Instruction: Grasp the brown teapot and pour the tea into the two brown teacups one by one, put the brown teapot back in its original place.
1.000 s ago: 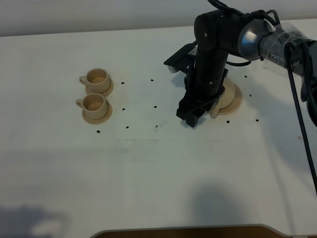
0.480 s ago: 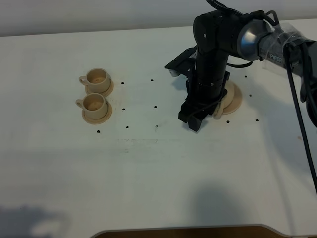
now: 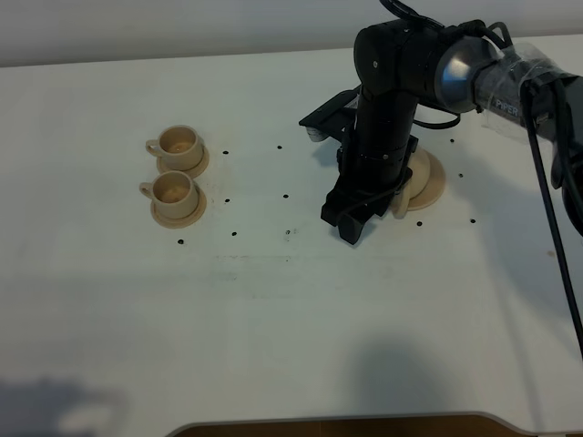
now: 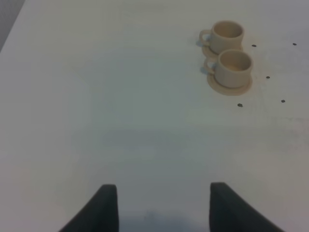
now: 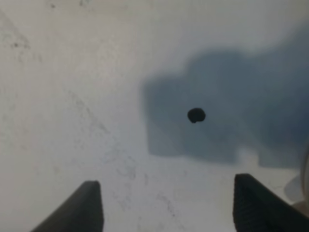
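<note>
Most of the brown teapot (image 3: pixel 402 198) is hidden behind my right arm; only a tan sliver shows, on its round saucer (image 3: pixel 435 178) at the right of the table. My right gripper (image 3: pixel 347 224) points down at the table just left of the teapot. In the right wrist view the right gripper (image 5: pixel 166 181) is open over bare table, its fingers (image 5: pixel 89 205) wide apart. The two brown teacups (image 3: pixel 178 142) (image 3: pixel 172 189) stand on their saucers at the left. The left wrist view shows both cups (image 4: pixel 227 34) (image 4: pixel 234 65) far ahead of my open left gripper (image 4: pixel 162 186).
The white table (image 3: pixel 273 300) carries small black dots (image 3: pixel 285 196) between the cups and the teapot. One dot (image 5: pixel 196 115) lies in the shadow under the right gripper. The right arm's cable (image 3: pixel 547 209) hangs along the right edge.
The right gripper has shifted slightly back and forth beside the teapot, ending a little further left. Its jaws stay open. The cups have not moved.
</note>
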You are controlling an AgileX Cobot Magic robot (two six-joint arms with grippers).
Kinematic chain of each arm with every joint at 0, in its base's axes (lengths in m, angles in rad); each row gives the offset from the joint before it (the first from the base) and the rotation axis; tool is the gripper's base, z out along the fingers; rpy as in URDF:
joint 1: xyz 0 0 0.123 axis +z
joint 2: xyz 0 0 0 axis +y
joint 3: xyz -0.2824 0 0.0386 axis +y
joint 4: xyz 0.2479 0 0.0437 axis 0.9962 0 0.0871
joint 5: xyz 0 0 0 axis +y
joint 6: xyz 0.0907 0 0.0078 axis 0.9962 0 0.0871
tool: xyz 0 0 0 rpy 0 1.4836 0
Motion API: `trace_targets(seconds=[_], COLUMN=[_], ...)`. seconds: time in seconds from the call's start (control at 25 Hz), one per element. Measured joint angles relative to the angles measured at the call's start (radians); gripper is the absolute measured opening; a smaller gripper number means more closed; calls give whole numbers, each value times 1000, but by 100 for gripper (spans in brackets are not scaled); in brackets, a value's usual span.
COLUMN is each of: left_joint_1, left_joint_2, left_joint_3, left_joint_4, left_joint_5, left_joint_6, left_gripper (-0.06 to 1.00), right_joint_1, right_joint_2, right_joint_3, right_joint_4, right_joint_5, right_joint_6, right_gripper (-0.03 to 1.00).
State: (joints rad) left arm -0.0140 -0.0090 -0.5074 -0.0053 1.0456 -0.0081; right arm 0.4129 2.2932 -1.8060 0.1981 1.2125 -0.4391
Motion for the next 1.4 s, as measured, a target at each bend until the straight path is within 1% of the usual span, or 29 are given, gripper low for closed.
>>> trace_targets(seconds=[0.32,0.56,0.88,1.04,1.4], left_joint_1=[0,0,0,0,0], left_joint_2=[0,0,0,0,0], left_joint_3=[0,0,0,0,0], left_joint_4=[0,0,0,0,0], left_joint_5=[0,0,0,0,0], left_joint_6=[0,0,0,0,0], left_gripper=[46,46,46,46,46], right_joint_1=[1,1,1,1,-17], right_joint_2=[-35,-76,-76,-76,-76], right_joint_3=[13,77,83,83,84], right_joint_4=[-7,37,-24,-73,-115], right_joint_5=[1,4,4,4,4], right_joint_6=[33,51,95,129,156], right_gripper=[58,58,58,58,58])
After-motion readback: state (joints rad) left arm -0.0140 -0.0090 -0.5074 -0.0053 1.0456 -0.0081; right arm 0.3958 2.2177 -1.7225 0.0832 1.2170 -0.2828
